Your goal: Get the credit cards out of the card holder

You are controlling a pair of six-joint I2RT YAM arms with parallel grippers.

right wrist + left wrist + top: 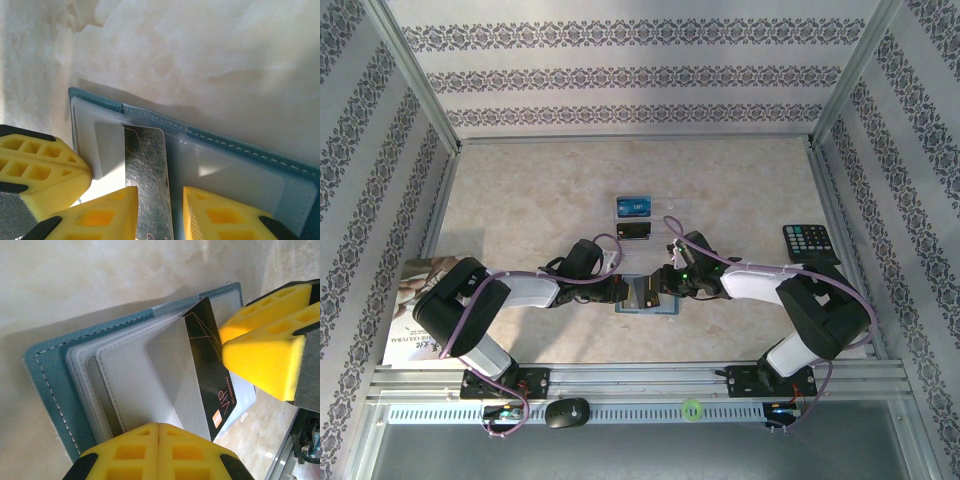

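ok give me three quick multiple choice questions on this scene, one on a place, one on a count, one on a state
1. Where does the calculator lie?
A) at the right side of the table
B) at the left wall
C) between the arm bases

2. How many cards lie loose beyond the card holder?
A) none
B) two
C) five

3. How does the left gripper stand?
A) wide open
B) clamped on the calculator
C) shut

Answers:
1 A, it sits close to the right wall in the top view.
2 B, a blue card and a dark card lie there.
3 C, its yellow fingers meet with no gap.
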